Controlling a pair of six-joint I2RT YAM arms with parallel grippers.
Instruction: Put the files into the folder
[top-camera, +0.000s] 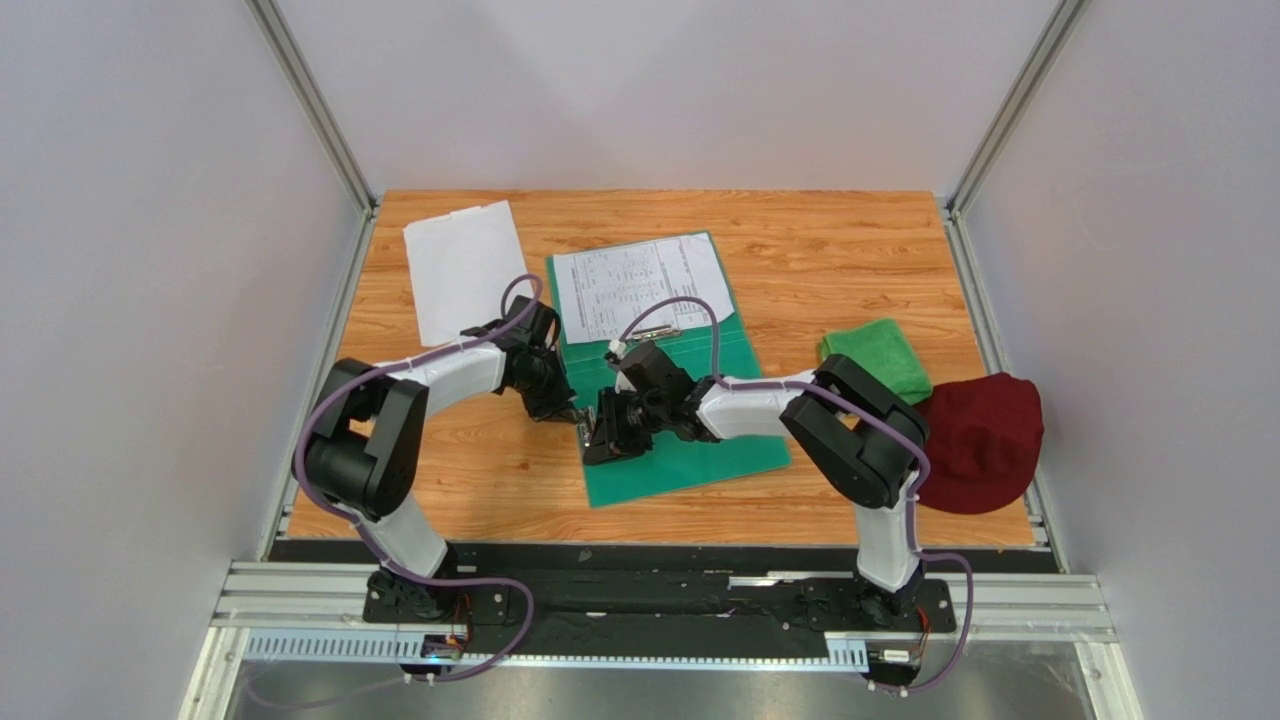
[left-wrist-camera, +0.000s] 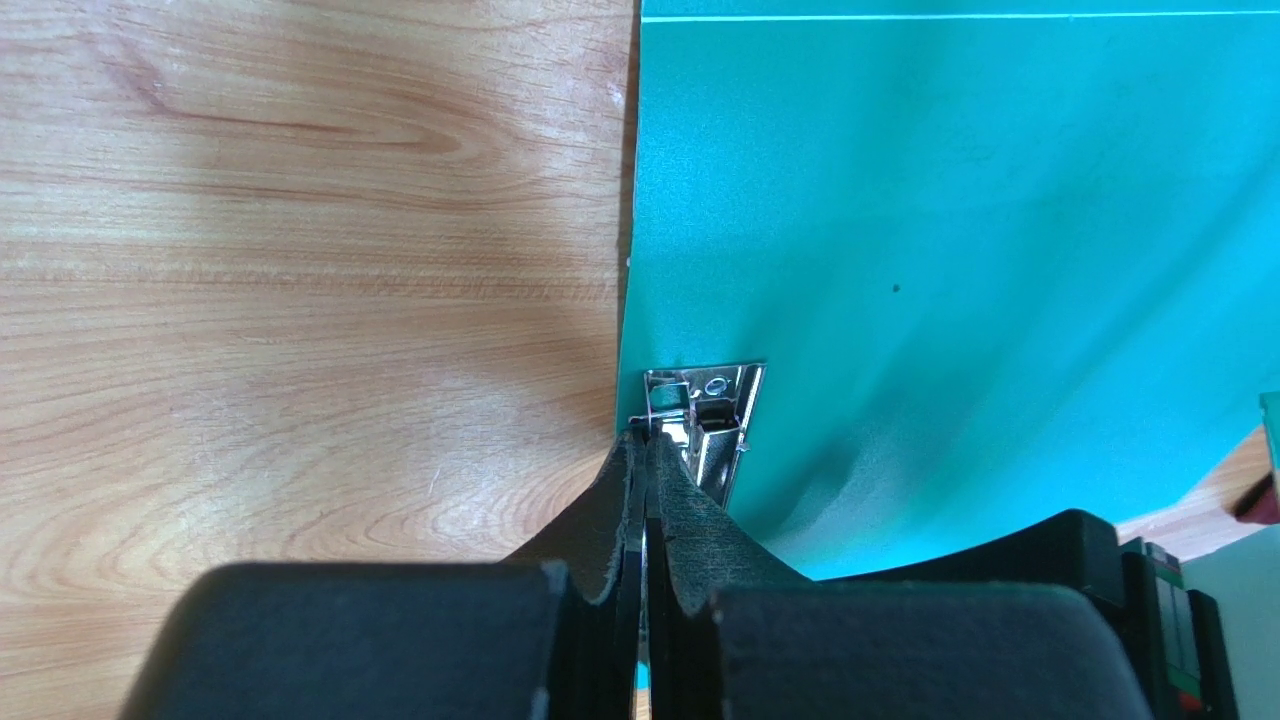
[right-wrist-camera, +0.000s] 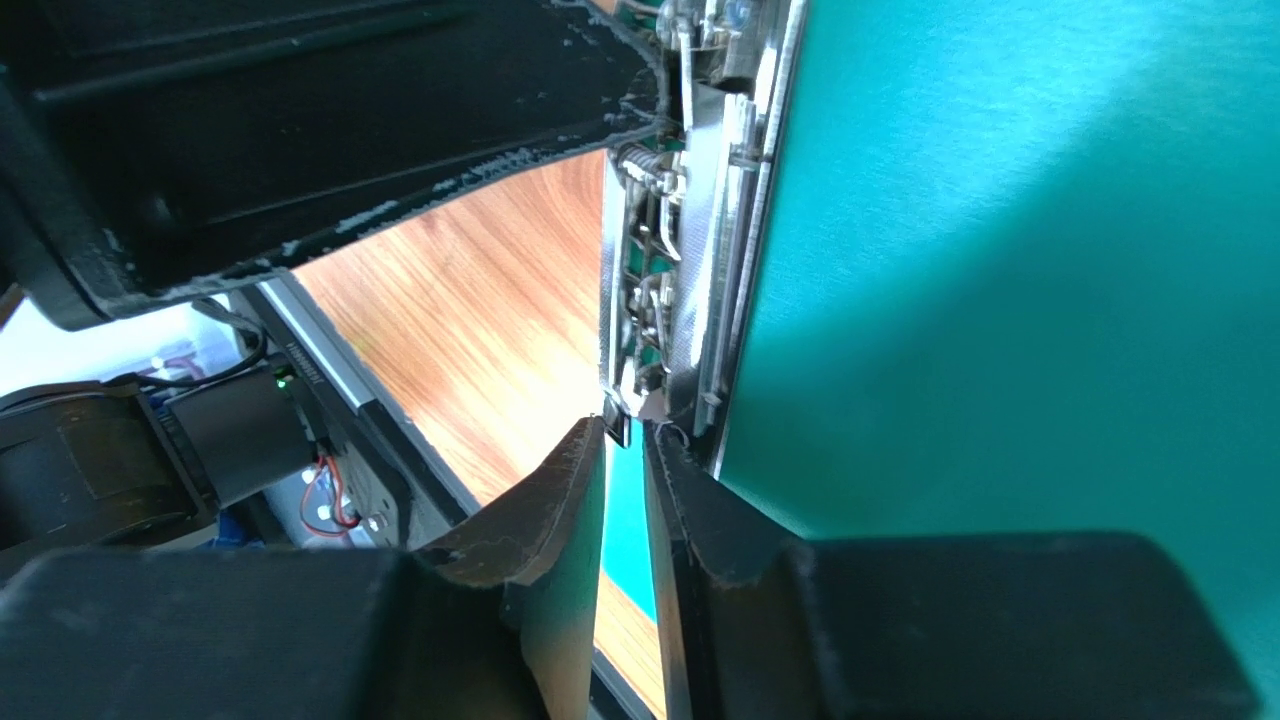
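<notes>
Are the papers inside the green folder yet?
No. One printed sheet lies on top of the folder, text showing, and a blank white sheet lies on the table beside it.

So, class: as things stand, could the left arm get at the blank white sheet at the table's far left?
Probably yes. The blank sheet lies bare beyond that arm, nothing on it. But the left gripper is shut on the folder's metal clip, so it must let go first.
</notes>
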